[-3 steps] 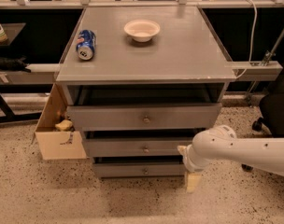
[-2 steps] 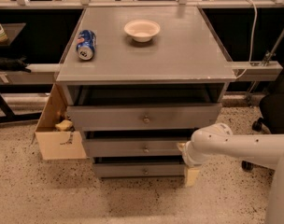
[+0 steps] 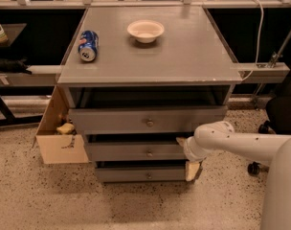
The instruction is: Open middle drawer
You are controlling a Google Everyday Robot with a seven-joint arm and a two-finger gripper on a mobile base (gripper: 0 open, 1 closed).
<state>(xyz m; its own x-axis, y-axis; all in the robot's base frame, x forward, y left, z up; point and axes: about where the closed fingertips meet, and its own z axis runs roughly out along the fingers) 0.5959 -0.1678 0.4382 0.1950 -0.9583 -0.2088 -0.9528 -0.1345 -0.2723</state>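
Observation:
The grey cabinet has three drawers stacked under its top. The middle drawer (image 3: 136,152) is a grey flat front with a small round metal knob (image 3: 149,153); its interior does not show. My gripper (image 3: 186,155) is at the right end of this drawer front, well right of the knob. It looks open: one cream fingertip (image 3: 180,140) sits at the drawer's upper edge and the other (image 3: 192,170) hangs below its lower edge. It holds nothing. My white arm (image 3: 241,145) comes in from the right.
A blue soda can (image 3: 88,45) lies on its side and a white bowl (image 3: 145,30) stands on the cabinet top (image 3: 184,56). The top drawer (image 3: 112,121) and bottom drawer (image 3: 121,174) flank the middle one. A cardboard box (image 3: 59,145) stands on the floor at the left.
My arm and gripper have shifted slightly left and down, closer to the right end of the middle drawer front. The drawers, can and bowl have not moved.

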